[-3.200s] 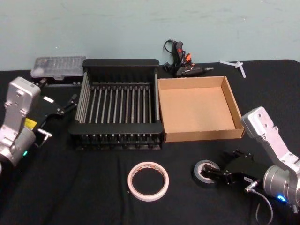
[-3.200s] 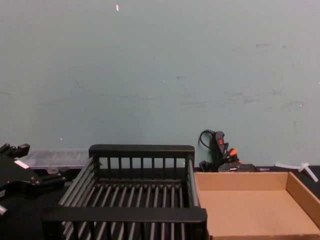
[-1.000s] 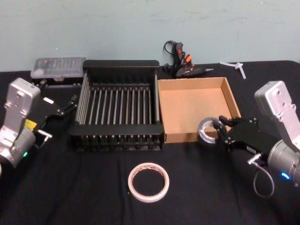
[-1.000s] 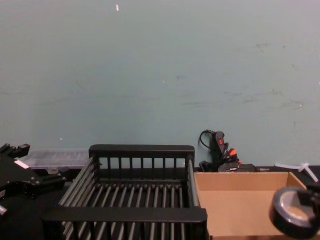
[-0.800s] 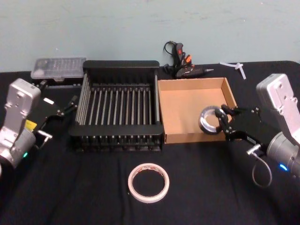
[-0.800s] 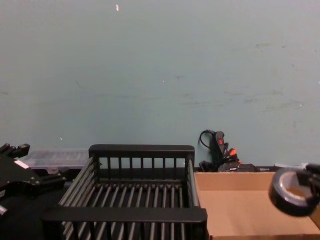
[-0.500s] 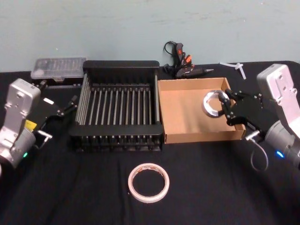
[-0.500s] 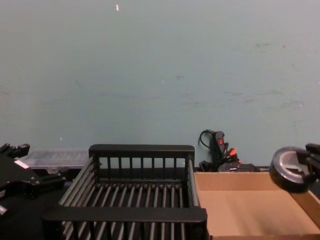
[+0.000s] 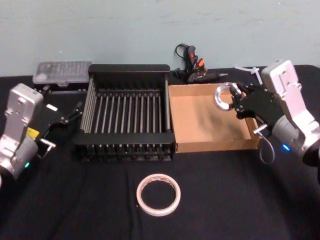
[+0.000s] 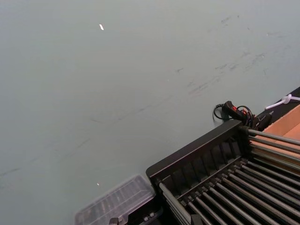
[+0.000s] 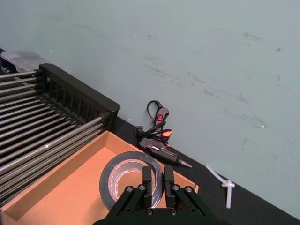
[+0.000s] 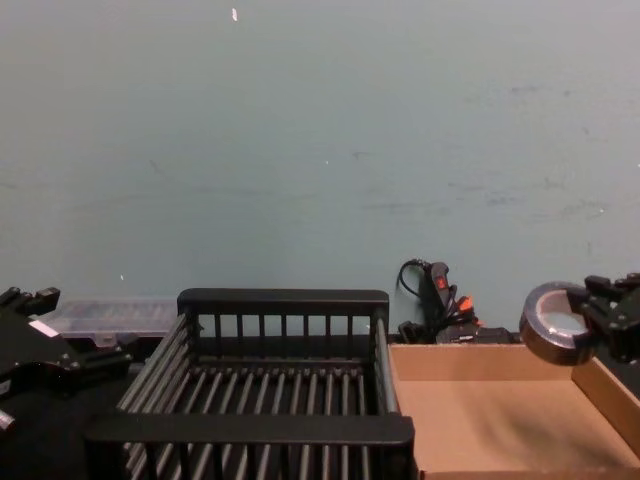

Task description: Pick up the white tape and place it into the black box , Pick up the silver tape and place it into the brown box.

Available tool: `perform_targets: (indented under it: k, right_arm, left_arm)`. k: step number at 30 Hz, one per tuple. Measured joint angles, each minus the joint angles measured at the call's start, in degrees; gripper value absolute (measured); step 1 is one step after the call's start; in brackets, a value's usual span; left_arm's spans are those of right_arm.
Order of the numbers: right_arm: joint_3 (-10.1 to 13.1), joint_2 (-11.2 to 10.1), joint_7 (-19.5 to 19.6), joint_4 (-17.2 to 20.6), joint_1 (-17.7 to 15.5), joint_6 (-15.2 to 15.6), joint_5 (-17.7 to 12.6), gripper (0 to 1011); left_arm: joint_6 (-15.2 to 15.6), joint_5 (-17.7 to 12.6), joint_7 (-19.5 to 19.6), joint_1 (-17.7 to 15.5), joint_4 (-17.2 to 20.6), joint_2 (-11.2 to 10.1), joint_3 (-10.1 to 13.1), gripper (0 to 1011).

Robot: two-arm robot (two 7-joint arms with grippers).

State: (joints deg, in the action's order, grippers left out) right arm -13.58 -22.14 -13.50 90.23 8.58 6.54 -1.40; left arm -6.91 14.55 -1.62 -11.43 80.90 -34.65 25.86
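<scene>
**Silver tape over the brown box, ready to set down**

I am on the second half of the job: carrying the silver tape to the brown box (image 9: pixel 210 117). That shallow tan cardboard tray sits just beside the black box (image 9: pixel 127 115), the slatted crate, which looks bare inside. My right gripper (image 9: pixel 234 104) hangs above the tray's far right part, jaws clamped across the wall of the silver tape (image 9: pixel 223 96). It is a small thick roll, dull grey with a pale core, held on edge and clear of the cardboard floor. I judge the next move is to lower it and let go. The white tape (image 9: pixel 158 193), a wide thin ring with a reddish inner core, lies flat on the black tabletop in front of the crate, untouched. My left gripper (image 9: pixel 75 111) waits beside the crate's left wall; its jaws stand open.
</scene>
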Motion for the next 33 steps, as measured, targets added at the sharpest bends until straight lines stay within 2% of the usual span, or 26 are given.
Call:
perform_targets:
  k: [9, 16, 28, 33]
  right_arm:
    - [-0.91, 2.94, -0.28, -9.01, 5.31, -1.84, 2.76, 153]
    - [-1.19, 4.77, -0.67, -14.07, 8.31, -2.50, 3.96, 153]
    - [-1.77, 7.26, -0.64, -21.25, 11.59, -3.54, 5.52, 153]
    - [-1.82, 7.91, -0.62, -22.77, 12.15, -3.59, 5.73, 153]
  left_arm:
    - [0.00, 0.00, 0.00, 0.00, -0.01, 0.00, 0.00, 1001]
    - [0.00, 0.00, 0.00, 0.00, 0.00, 0.00, 0.00, 1001]
    - [0.00, 0.00, 0.00, 0.00, 0.00, 0.00, 0.00, 1001]
    - [0.00, 0.00, 0.00, 0.00, 0.00, 0.00, 0.00, 1001]
